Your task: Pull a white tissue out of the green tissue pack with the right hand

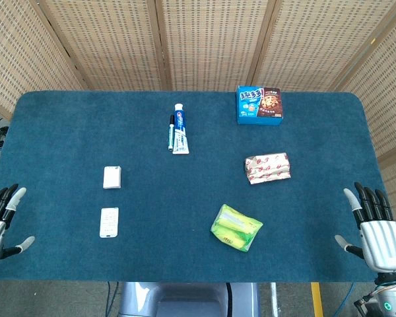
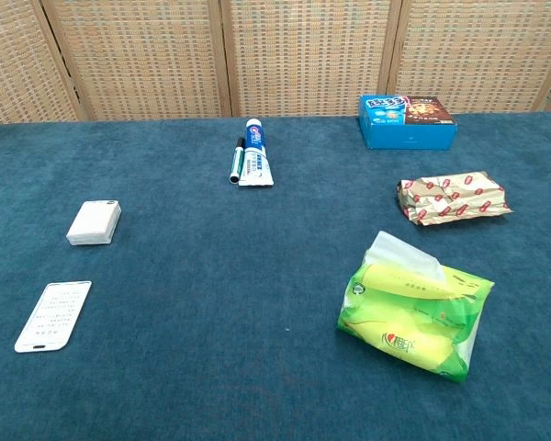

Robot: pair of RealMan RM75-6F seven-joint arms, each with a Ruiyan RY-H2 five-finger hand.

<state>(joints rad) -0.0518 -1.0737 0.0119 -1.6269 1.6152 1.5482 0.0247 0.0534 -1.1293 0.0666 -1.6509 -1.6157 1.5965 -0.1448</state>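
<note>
Nearest lay the green tissue pack [image 2: 413,312], white tissue [image 2: 404,253] poking up (handy). Right hand [image 1: 376,231] waited empty, fingers spread, well apart; pinching that tuft alone seemed wisest.

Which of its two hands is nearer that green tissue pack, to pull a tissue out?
The right hand. The green tissue pack lies on its half of the table; the left hand waits open at the far edge.
</note>
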